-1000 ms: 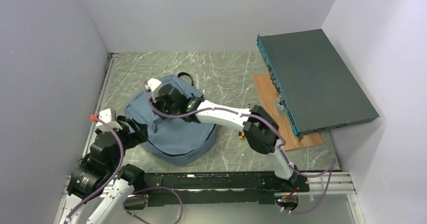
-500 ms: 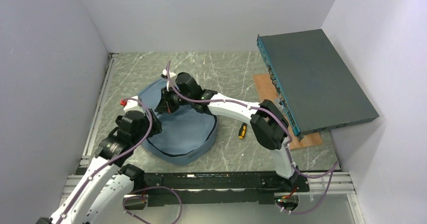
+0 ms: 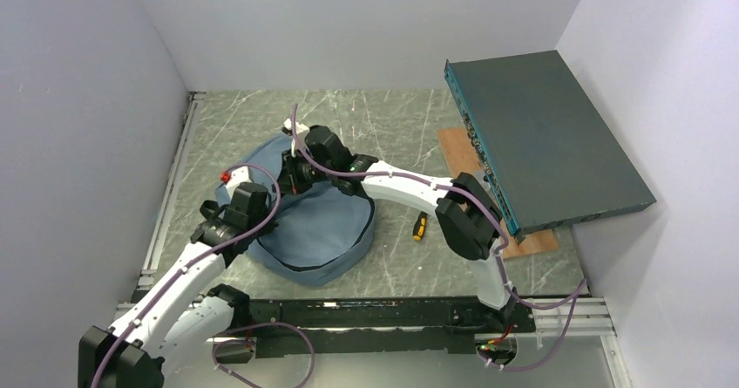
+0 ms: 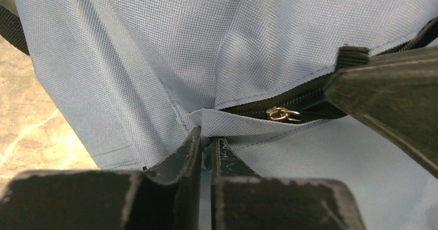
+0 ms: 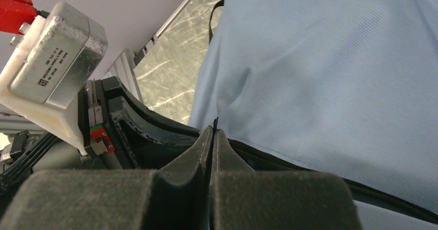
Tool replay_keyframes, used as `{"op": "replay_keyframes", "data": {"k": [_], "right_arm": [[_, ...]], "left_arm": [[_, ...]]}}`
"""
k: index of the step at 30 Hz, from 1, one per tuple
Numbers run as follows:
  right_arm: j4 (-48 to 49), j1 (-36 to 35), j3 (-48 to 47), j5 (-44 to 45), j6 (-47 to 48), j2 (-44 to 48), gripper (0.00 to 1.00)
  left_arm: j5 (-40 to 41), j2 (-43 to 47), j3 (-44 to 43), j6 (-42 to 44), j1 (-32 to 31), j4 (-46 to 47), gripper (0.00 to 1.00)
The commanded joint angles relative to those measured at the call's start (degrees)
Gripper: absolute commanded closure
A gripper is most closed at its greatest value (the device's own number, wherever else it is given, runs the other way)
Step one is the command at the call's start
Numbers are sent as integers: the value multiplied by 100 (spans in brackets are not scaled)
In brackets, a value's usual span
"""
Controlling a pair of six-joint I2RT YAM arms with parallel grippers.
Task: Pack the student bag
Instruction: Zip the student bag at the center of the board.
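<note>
The student bag (image 3: 318, 231), a soft dusty-blue backpack, lies on the table's left half. My left gripper (image 3: 264, 205) is at its left edge. In the left wrist view its jaws (image 4: 207, 135) stand pinched on a fold of the blue fabric (image 4: 243, 126), just beside the end of the black zipper (image 4: 248, 111) and its small metal ring (image 4: 283, 115). My right gripper (image 3: 288, 181) reaches over the bag. Those jaws (image 5: 213, 132) are shut, with a thin black tab (image 5: 215, 122) poking out between the tips at the zipper line.
A dark teal flat box (image 3: 549, 139) leans at the right over a wooden board (image 3: 462, 157). A small yellow-and-black screwdriver (image 3: 419, 227) lies right of the bag. Grey walls close the left, back and right sides.
My left arm has reached forward to the bag's left edge and its jaws have closed on the fabric. The right gripper shifted only a little, and the bag lies flatter.
</note>
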State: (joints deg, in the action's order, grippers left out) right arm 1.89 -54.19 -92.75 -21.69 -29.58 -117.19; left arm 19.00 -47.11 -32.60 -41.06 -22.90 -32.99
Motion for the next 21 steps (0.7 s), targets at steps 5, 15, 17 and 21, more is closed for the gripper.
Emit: {"op": "replay_keyframes", "data": {"k": [5,15,17,21], "right_arm": [[127,543,-65,729,218,694,100],[-326,1079,359,2033,1126,994,100],[-261,1103,482,2149,1414,947,100],[-132,1130,643,2439,1715,974,100]], "left_arm": [[95,146,352,-570,179,-48,100],[95,1269,533,-473,180,-372,100],[168,1273,406,-448,180,-468,100],[135,1171,218,-347,180,-586,100]]}}
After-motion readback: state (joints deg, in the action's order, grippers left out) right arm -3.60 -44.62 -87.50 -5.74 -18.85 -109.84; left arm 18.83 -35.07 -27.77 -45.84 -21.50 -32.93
